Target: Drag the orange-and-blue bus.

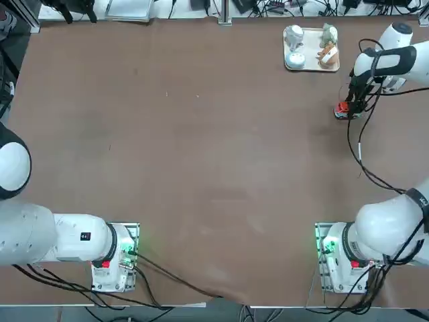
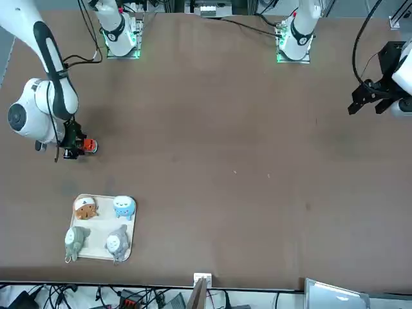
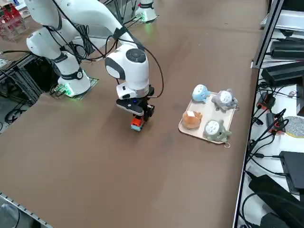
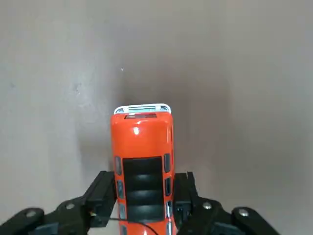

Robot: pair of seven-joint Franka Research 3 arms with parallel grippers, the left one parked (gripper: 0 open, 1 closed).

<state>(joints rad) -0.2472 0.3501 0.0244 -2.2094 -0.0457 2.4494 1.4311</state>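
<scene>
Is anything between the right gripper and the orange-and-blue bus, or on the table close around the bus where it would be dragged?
Nothing separates them: the right gripper is shut on the orange-and-blue bus, one finger on each side. The brown table around the bus is bare. The nearest thing is the tray of figurines, which stands apart from the bus, towards the far edge.

bus (image 4: 142, 161): 1 | tray (image 3: 186, 129): 1 | figurines (image 3: 200, 93): 4 (1 orange-brown, 1 pale blue, 2 grey)

There's a pale tray (image 2: 100, 256) sitting on my brown counter (image 2: 225, 161). It's got four little figurines on it: an orange-brown one (image 2: 84, 208), a light blue one (image 2: 123, 206), and two greyish ones (image 2: 76, 240).
</scene>
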